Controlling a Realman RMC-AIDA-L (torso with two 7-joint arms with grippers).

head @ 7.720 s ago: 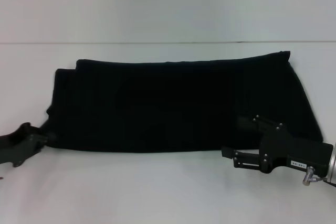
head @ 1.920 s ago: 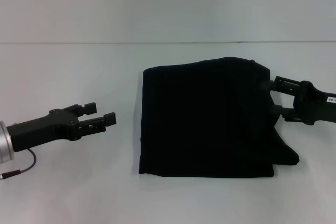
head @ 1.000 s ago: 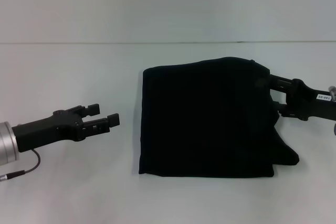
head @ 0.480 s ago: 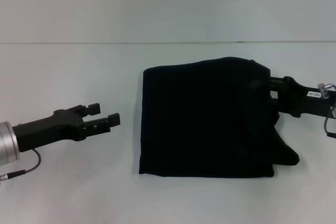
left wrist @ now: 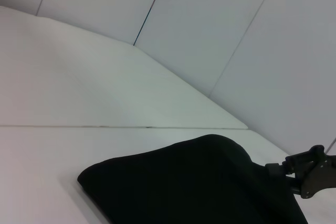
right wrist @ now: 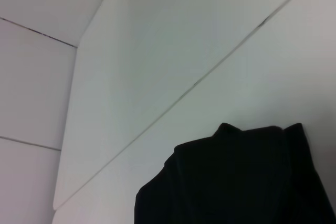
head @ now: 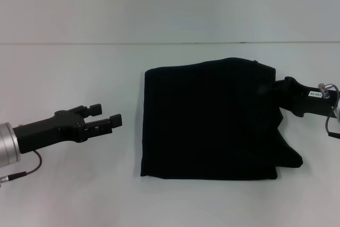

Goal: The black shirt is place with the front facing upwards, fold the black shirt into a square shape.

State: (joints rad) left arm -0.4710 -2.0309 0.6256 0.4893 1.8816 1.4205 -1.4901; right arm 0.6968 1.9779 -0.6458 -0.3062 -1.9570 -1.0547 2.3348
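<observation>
Shirt status: the plain black short-sleeved cloth shirt (head: 210, 120) is seen folded into a roughly square block, lying right of centre on the white table (head: 79, 78), with a small flap of cloth protruding at its near right corner. No lettering or label is visible. Compared with 7.7 s ago, when it lay as a wide band across the table, its width has been roughly halved.

Left gripper (head: 106, 117) is held above the table near the left edge, well apart from the shirt, fingers spread and empty; its position has barely changed over the last second.

Right gripper (head: 277, 90) is at the shirt's far right edge; its fingers are closing. It has been drawn slightly to the left over the last second.
</observation>
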